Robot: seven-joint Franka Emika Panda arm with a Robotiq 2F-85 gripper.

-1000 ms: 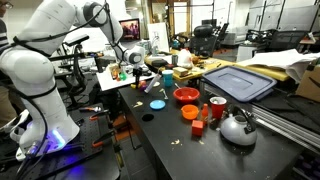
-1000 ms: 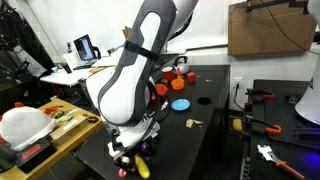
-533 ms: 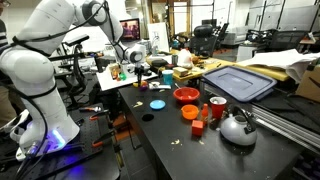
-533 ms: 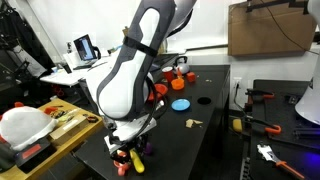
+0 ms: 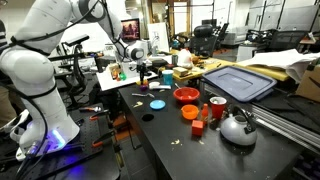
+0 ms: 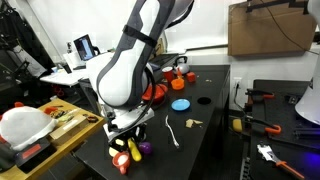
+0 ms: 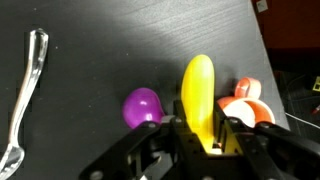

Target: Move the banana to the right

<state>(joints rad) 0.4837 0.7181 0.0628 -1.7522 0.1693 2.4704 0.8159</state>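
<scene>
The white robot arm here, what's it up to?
It is working on a small yellow banana held just above the black table. Its gripper straddles the banana, one finger on each side. A small purple object and a spoon lie nearby.

The banana (image 7: 198,95) is a bright, even yellow with no spots. The egg (image 7: 142,106) is a glossy purple. The cup (image 7: 247,105) looks orange with a white inside, though it is half hidden from here. The tool (image 7: 203,138) is black. The spoon (image 7: 25,95) is pale silver, and the table (image 7: 110,35) is black with a fine grey grain. In an exterior view the bowl (image 5: 186,96) is red, the disc (image 5: 157,103) light blue, the kettle (image 5: 238,128) silver and the lid (image 5: 240,82) slate blue. The arm (image 6: 128,75) is white with a black band.
</scene>
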